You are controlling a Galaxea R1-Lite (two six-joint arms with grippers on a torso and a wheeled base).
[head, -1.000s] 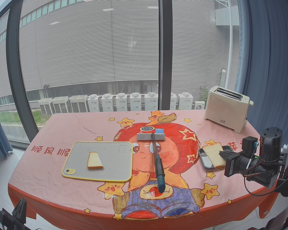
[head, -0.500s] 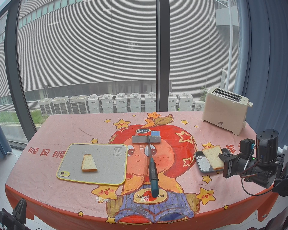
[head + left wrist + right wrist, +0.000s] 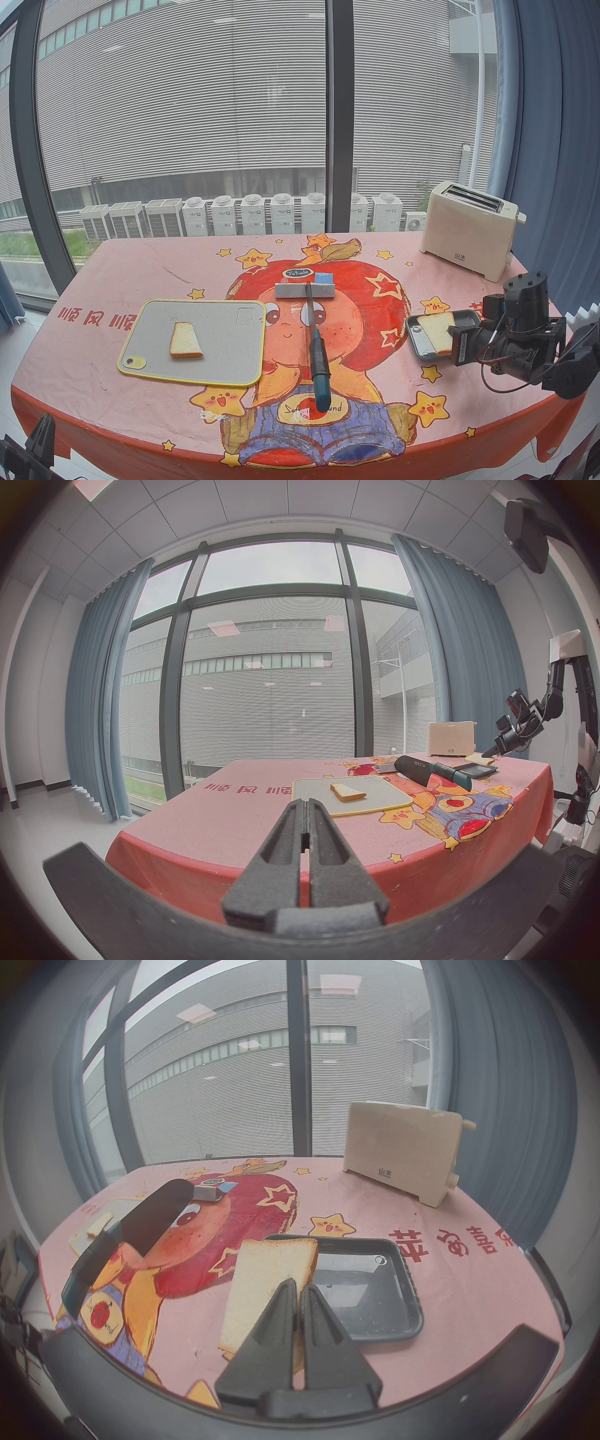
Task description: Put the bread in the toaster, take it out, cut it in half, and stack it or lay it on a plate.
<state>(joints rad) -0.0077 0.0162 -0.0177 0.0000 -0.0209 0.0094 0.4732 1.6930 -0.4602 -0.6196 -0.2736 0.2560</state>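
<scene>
Worktop (image 3: pixel 156 275) at window: right end effector (image 3: pixel 296 1288) clenched, on edge of bread slice (image 3: pixel 262 1272), lowering it to black tray (image 3: pixel 409 1310); left end effector (image 3: pixel 305 805) clenched, off worktop edge.

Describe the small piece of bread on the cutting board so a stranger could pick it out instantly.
On the pink cartoon tablecloth, find the grey, yellow-rimmed cutting board on the robot's left. The small bread piece lies flat near its middle. Unlike the larger square slice overlapping the dark tray near the toaster, it is a narrow wedge, alone on the board.
</scene>
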